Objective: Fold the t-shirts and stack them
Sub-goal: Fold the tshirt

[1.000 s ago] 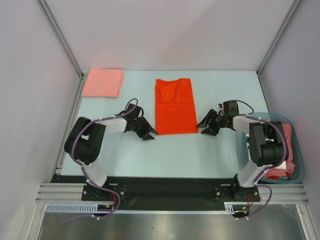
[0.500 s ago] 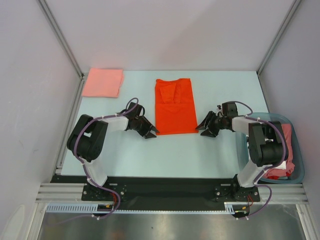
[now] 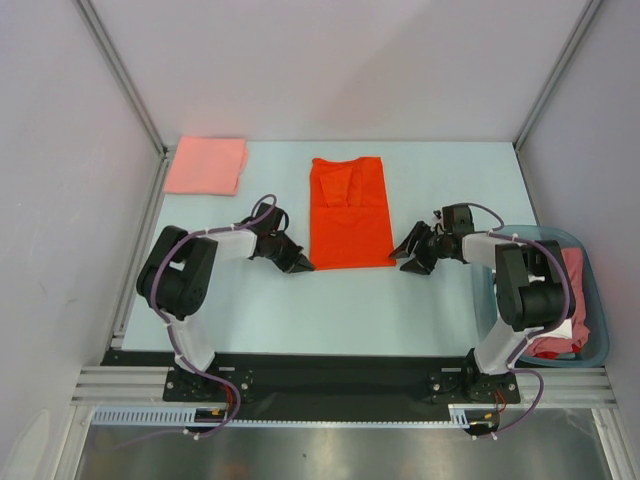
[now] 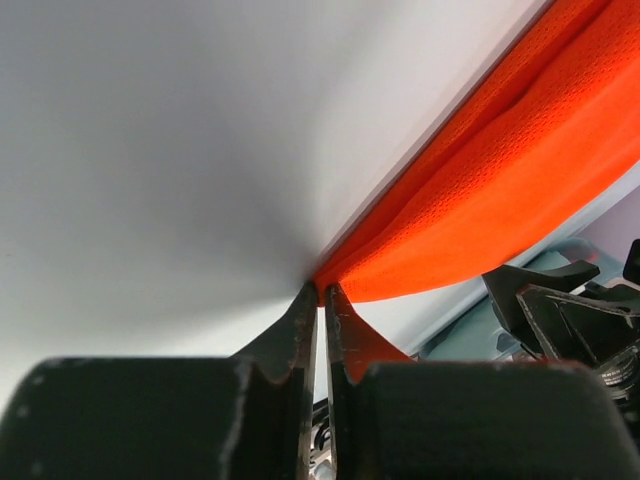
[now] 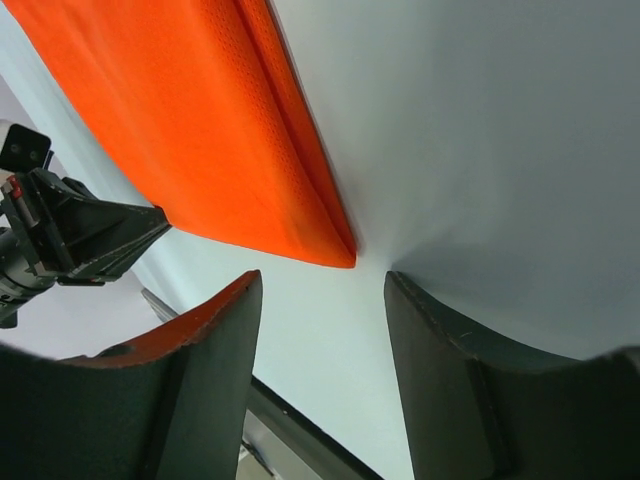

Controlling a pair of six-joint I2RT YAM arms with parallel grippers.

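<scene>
The orange-red t-shirt [image 3: 349,215] lies on the desk [image 3: 440,180], long axis running 12 to 6 o'clock, its 7 o'clock corner pinched between the left fingers [image 4: 295,325], its 5 o'clock corner just ahead of the right fingers [image 5: 440,350], which stand apart.

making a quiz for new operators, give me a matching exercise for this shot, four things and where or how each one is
1 orange-red t-shirt
2 salmon-pink t-shirt
3 left gripper
4 right gripper

a jaws open
b far left corner of the table
c middle of the table
d jaws shut on a shirt corner

Pairs: 1-c, 2-b, 3-d, 4-a
</scene>
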